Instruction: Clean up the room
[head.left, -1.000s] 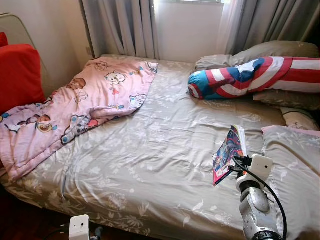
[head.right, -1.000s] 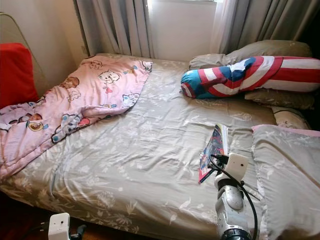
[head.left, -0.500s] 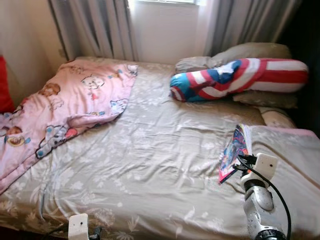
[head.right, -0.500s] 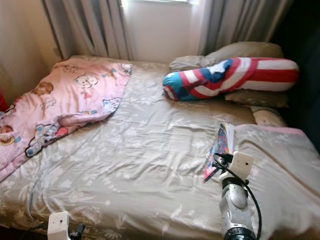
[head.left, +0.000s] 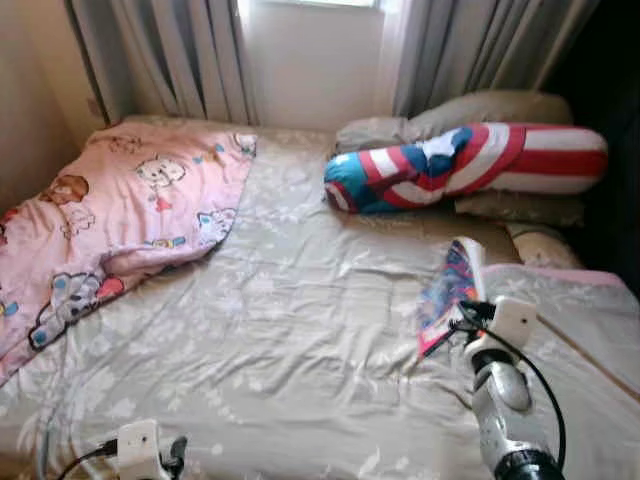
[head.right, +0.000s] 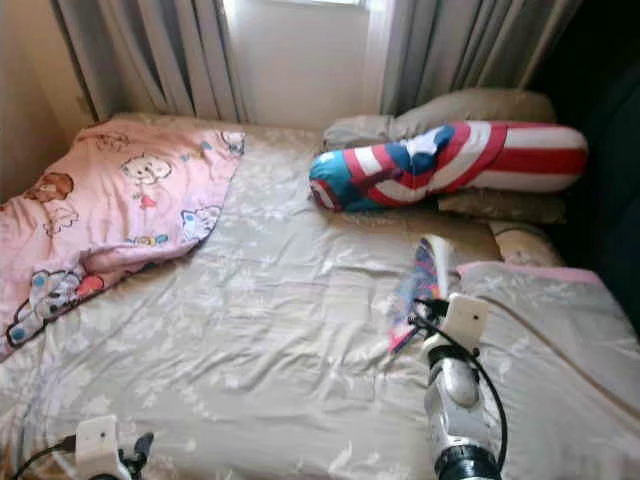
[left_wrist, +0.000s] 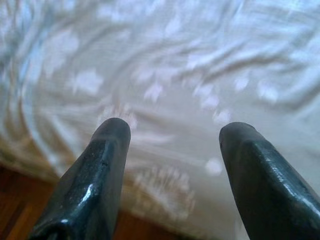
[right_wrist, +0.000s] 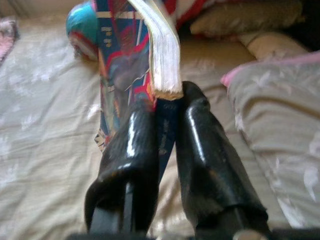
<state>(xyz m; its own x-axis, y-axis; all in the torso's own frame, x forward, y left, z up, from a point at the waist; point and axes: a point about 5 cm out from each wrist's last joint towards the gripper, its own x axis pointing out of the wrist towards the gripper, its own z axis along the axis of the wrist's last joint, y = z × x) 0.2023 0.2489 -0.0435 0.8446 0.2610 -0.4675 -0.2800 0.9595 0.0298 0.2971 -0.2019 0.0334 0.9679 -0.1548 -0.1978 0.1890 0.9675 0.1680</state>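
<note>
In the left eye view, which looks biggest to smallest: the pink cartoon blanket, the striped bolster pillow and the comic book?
1. Pink cartoon blanket.
2. Striped bolster pillow.
3. Comic book, though it sits nearer the camera, held by the right gripper.

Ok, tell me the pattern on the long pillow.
Red and white stripes with blue and a white star on the long pillow, clearest in the left eye view.
</note>
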